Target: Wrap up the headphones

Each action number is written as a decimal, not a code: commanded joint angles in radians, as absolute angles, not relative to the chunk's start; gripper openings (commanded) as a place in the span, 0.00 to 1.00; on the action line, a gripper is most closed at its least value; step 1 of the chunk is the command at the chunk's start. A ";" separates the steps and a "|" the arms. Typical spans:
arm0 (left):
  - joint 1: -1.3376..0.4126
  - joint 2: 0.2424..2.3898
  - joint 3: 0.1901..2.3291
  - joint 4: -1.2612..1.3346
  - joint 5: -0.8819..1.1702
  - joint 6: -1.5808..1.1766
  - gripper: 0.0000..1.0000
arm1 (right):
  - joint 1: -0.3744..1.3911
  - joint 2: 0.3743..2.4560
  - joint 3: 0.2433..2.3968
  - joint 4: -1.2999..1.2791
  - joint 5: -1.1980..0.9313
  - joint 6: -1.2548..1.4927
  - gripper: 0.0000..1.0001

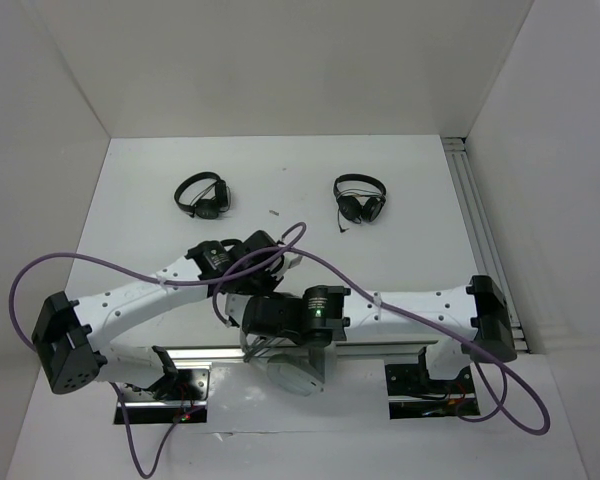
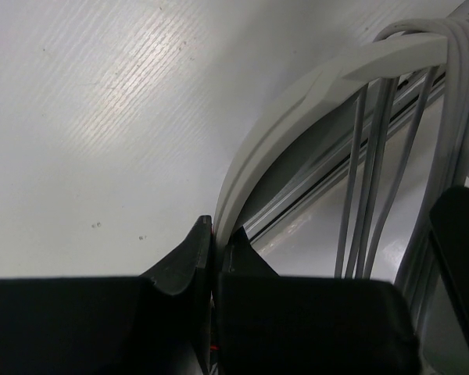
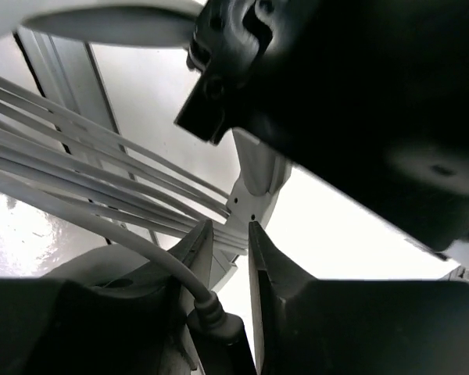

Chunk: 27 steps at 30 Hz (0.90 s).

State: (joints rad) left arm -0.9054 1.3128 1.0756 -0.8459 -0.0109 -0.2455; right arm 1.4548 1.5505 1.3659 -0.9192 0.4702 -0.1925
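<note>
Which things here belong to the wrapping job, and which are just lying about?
Job: grey headphones, headband pinched in left gripper; cable looped over headband; right gripper by its plug.
Lying about: far-left black headphones; far-right black headphones.

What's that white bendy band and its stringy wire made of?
The headband looks like hard plastic, smooth and matte white: it keeps a stiff, even curve with a moulded ridge. The cable is probably rubbery or soft plastic, pale grey and slightly shiny: it bends easily into loops over the band.
</note>
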 commanded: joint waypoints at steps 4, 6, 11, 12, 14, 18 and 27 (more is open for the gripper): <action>-0.910 1.298 1.141 -0.920 0.044 -0.298 0.00 | 1.356 1.487 1.315 -0.922 0.517 -0.130 0.35; -0.910 1.298 1.141 -0.920 0.044 -0.298 0.00 | 1.333 1.471 1.301 -0.910 0.508 -0.130 0.37; -0.888 1.298 1.150 -0.930 0.006 -0.307 0.00 | 1.287 1.416 1.279 -0.870 0.476 -0.121 0.60; -0.888 1.298 1.150 -0.930 0.006 -0.307 0.00 | 1.276 1.398 1.279 -0.870 0.465 -0.121 0.90; -0.859 1.307 1.150 -0.930 -0.005 -0.316 0.00 | 1.261 1.388 1.269 -0.859 0.456 -0.121 0.91; -0.834 1.316 1.169 -0.940 0.005 -0.316 0.00 | 1.221 1.327 1.250 -0.836 0.445 -0.130 0.92; -0.741 1.327 1.178 -0.919 -0.020 -0.325 0.00 | 1.186 1.212 1.324 -0.773 0.425 -0.130 1.00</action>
